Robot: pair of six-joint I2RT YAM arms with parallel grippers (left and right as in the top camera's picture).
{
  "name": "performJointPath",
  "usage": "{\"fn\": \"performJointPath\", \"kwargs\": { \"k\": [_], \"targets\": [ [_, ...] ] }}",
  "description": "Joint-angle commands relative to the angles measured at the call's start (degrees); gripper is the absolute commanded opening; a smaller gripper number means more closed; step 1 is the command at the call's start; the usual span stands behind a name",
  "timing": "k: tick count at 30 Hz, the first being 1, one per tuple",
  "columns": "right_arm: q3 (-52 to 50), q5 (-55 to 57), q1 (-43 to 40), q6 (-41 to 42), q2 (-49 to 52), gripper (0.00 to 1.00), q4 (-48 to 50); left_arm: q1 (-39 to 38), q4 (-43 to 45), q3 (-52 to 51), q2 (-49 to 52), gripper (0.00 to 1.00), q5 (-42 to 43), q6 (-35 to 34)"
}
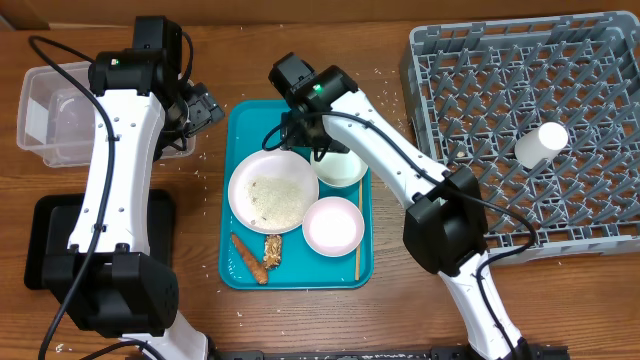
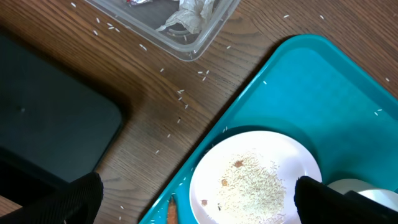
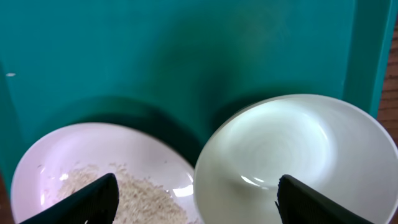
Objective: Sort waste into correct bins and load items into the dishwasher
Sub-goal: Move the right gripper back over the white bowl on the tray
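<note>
A teal tray (image 1: 250, 120) holds a white plate with rice (image 1: 272, 192), a pale green bowl (image 1: 342, 170), a pink bowl (image 1: 333, 226), a carrot piece (image 1: 246, 257), a food scrap (image 1: 272, 249) and a chopstick (image 1: 356, 250). My right gripper (image 1: 305, 135) is open just above the tray, over the gap between the plate (image 3: 93, 168) and the green bowl (image 3: 298, 155). My left gripper (image 1: 205, 108) is open and empty beside the tray's left edge; its view shows the plate (image 2: 255, 180) and tray (image 2: 323, 87). A white cup (image 1: 541, 144) lies in the grey dishwasher rack (image 1: 600, 60).
A clear plastic bin (image 1: 50, 110) holding crumpled waste (image 2: 189, 15) stands at the far left. A black bin (image 1: 55, 240) lies below it, also in the left wrist view (image 2: 43, 118). Rice grains are scattered on the wooden table (image 2: 168, 106).
</note>
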Motion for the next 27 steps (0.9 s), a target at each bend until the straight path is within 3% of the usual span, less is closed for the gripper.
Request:
{"fn": "performJointPath", "kwargs": {
  "k": [1,12,20,27],
  "targets": [
    [0.17,2.23,-0.37,2.95,1.64,0.80,0.68,0.31,0.04,0.96,-0.15,1.00,-0.92,-0.13],
    [0.20,2.54,-0.37,4.20,5.33,0.61,1.38,0.31,0.04,0.96,-0.15,1.00,-0.92,-0.13],
    [0.92,2.64,-0.37,3.76,5.22,0.35,-0.96,0.31,0.04,0.96,-0.15,1.00,-0.90,-0.13],
    [8.50,2.64,-0.55,3.76,5.11,0.14,-7.30,0.31,0.04,0.96,-0.15,1.00,-0.92,-0.13]
  ]
}}
